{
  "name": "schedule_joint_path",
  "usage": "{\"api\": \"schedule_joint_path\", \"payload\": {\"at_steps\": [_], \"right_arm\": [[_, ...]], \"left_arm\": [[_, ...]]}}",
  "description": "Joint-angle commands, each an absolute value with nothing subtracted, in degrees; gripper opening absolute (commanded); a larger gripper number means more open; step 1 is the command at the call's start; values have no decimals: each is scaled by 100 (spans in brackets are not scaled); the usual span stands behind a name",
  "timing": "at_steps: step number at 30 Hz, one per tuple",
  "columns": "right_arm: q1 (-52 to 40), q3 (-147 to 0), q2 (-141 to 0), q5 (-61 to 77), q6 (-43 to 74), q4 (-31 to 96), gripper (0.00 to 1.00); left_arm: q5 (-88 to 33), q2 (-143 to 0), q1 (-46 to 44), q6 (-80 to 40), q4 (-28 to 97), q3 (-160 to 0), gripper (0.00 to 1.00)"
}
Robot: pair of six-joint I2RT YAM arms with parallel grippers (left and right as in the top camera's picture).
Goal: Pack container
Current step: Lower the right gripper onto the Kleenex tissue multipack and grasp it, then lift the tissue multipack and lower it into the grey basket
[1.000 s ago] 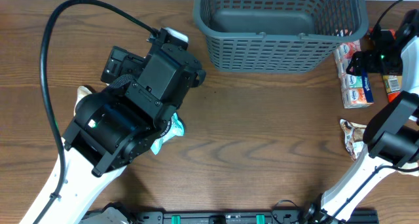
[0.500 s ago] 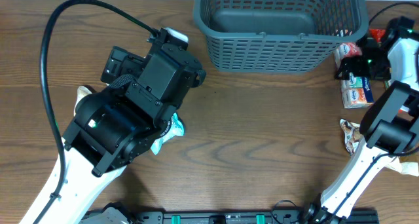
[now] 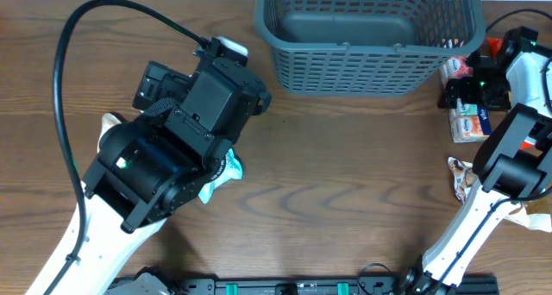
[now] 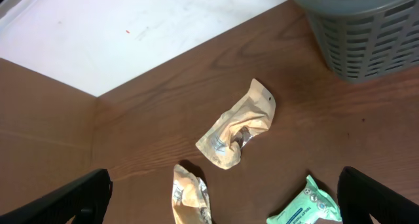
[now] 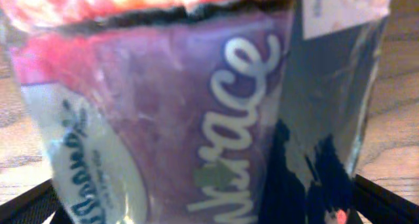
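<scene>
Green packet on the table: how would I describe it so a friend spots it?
On the table, find the big grey slotted basket at the far edge, then the black left arm. The green packet pokes out from under that arm; it alone is mint green, its neighbours are crumpled tan packets.

Container (image 3: 366,66): dark grey-blue slotted basket, upright, open top, far side, right of centre.

The container (image 3: 362,71) runs off the overhead frame's top edge, and a blurred purple packet (image 5: 216,119) fills the right wrist view.
</scene>
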State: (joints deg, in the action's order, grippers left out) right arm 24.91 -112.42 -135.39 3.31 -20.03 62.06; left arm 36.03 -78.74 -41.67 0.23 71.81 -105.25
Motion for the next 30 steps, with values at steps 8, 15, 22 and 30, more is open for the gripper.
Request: {"api": "schedule_joint_path", "payload": {"at_steps": [8, 15, 22, 30], "right_arm": [[2440, -11157, -13544, 298, -1883, 6204, 87], [2440, -11155, -13544, 301, -1796, 6206, 64], [2453, -11155, -13544, 303, -1559, 6184, 2], [2628, -11627, -13531, 301, -1199, 6394, 1]], "left_arm": [[3686, -7817, -4136, 19, 7367, -10523, 98], [3686, -7817, -4136, 16, 7371, -10523, 99], [3686, -7817, -4136, 16, 7369, -10523, 99], [3688, -7817, -4136, 19, 7371, -10523, 99]]}}
